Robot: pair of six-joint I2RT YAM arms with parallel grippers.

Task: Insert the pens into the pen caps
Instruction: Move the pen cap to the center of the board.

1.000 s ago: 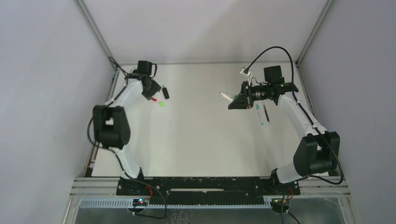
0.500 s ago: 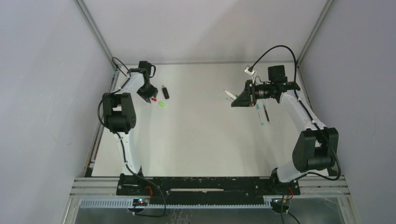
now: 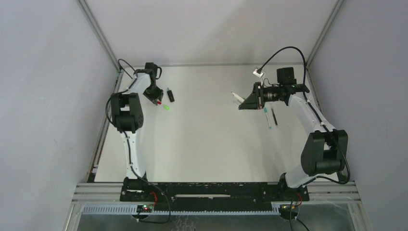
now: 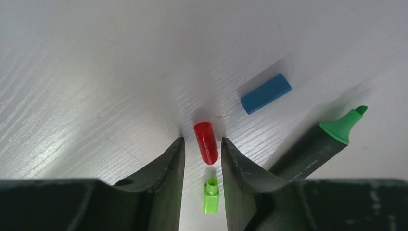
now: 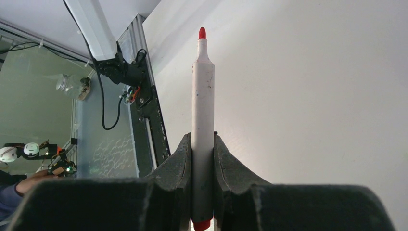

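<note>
Cap pickup is the step we are judging to be in hand. Our left gripper is sitting low over the table with its jaws apart, flanking the red cap. One finger is nearly touching the cap and the other is standing off a little, so nothing is gripped yet. We are wanting the squeeze to land across the cap's middle, so it is not squirting out toward the green cap lying just beside it, deeper between the fingers. The blue cap and the marker are lying off to one side. Our right gripper is clamping the red pen low on its barrel, above the table, tip pointing away. We are wanting a grip that is leaving the cap's mouth free for that tip.
</note>
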